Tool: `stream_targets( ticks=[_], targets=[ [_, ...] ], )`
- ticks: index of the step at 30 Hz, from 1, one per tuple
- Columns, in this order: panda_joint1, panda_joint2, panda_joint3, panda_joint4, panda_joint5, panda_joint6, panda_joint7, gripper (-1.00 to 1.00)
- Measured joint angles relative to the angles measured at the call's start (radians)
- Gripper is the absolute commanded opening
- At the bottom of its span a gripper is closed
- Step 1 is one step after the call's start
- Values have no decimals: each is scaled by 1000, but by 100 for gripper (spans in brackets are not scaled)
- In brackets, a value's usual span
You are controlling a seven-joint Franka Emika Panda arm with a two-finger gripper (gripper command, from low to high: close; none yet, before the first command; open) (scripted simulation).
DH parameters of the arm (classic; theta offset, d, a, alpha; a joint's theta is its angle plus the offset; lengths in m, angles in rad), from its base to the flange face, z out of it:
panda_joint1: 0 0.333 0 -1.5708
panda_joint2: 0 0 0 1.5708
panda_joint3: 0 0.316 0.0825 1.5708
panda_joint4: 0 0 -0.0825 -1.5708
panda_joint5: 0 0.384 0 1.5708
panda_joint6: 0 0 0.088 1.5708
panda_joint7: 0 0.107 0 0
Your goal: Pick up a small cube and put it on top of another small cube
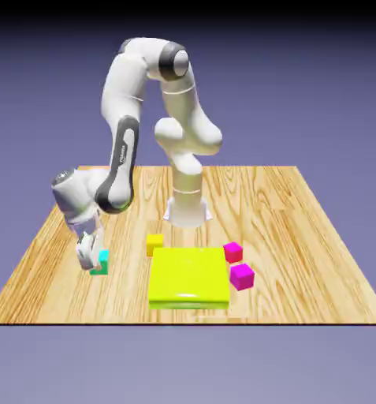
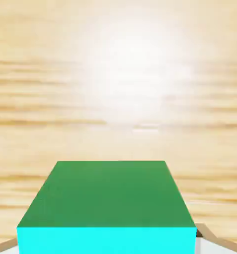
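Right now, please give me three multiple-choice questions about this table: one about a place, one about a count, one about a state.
1. Where is the teal cube?
A. on the large yellow-green block
B. at the gripper, toward the exterior view's left
C. on top of the small yellow cube

2. How many magenta cubes are there?
A. one
B. two
C. four

3. How is the gripper?
A. shut on the teal cube
B. open high above the table
C. shut on a magenta cube

Answers:
1 B, it sits at the fingers, apart from the yellow-green block and the small yellow cube.
2 B, the magenta cubes lie beside the block.
3 A, the hand view shows the cube large at its bottom edge, where the tips sit.
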Motion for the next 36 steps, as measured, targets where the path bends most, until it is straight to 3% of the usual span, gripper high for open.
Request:
stream_targets(
  ticks=[18,26,27,29,36],
  targets=[
    [363,-640,-168,-538,-614,-142,-689,-100],
    [347,-386,-185,-572,-651,144,-674,-100],
    [345,-353,-187,-576,-656,182,-672,100],
    [344,-352,-187,-576,-656,183,-671,100],
    [361,-606,-170,-543,-622,-104,-685,100]
  ],
)
